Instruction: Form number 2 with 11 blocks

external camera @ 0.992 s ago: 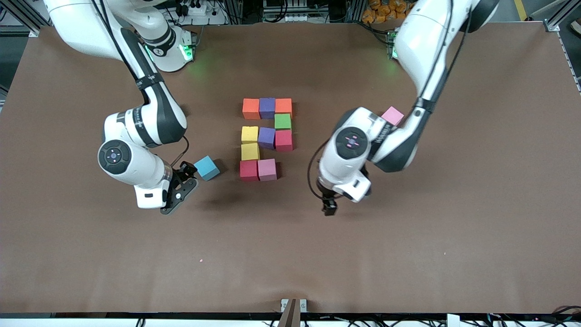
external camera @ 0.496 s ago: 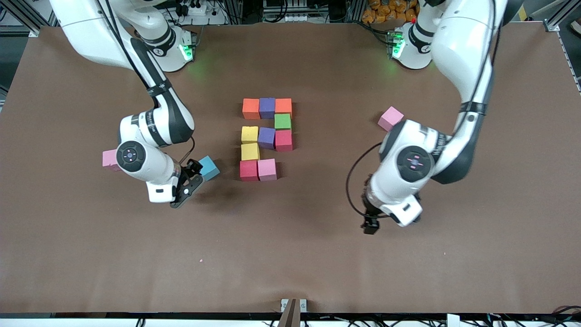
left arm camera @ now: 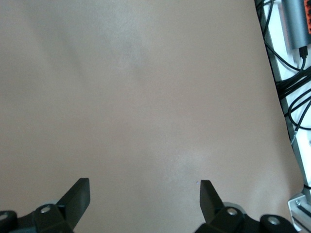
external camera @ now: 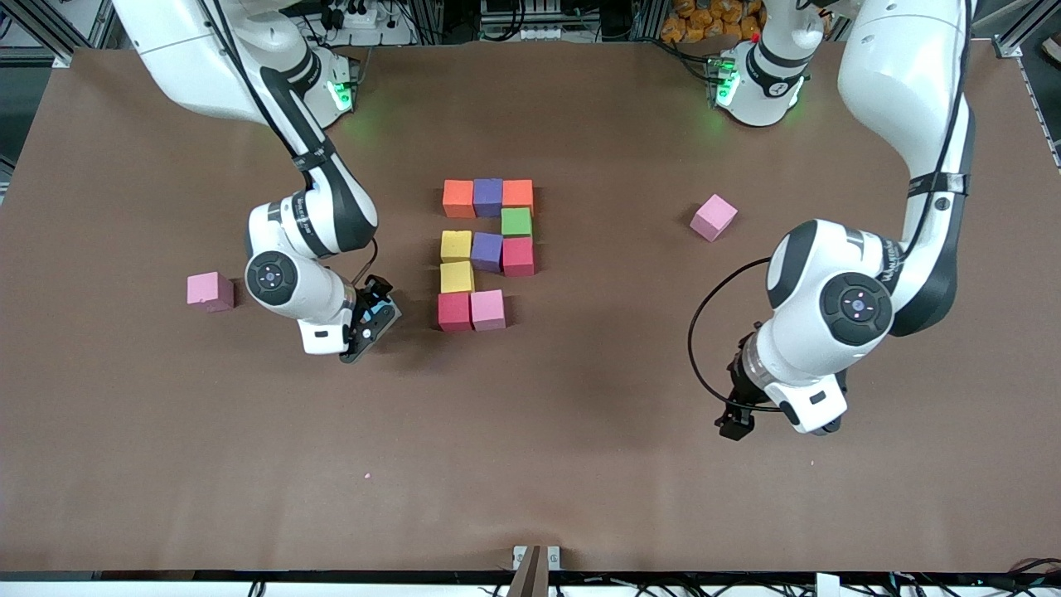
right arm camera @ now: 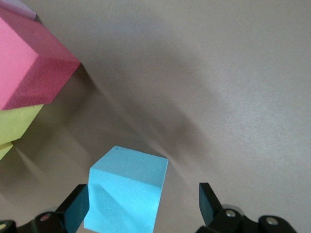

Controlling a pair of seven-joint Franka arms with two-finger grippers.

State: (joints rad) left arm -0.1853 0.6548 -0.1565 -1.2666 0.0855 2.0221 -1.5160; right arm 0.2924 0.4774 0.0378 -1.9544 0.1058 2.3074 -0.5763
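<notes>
Nearest the front camera, the left gripper [external camera: 736, 427] hangs over bare brown table [external camera: 530, 464] toward the left arm's end, its two fingers spread wide with nothing between them.

Farther in, the right gripper [external camera: 375, 319] is down at the sky blue block [external camera: 380, 310], jaws open around it: the wrist view shows the cube [right arm camera: 127, 190] sitting between the fingertips [right arm camera: 77, 206], one finger right against it and a gap at the other.

Just beside it stand ten blocks. A red block [external camera: 454, 311] and a light pink block [external camera: 488, 309] sit side by side in the nearest row, then a yellow pair [external camera: 456, 262], a purple [external camera: 486, 251] and a red [external camera: 519, 256], a green [external camera: 516, 221], and farthest an orange-purple-orange row [external camera: 487, 197].

One loose pink block [external camera: 209, 291] lies toward the right arm's end, another [external camera: 714, 217] toward the left arm's end.
</notes>
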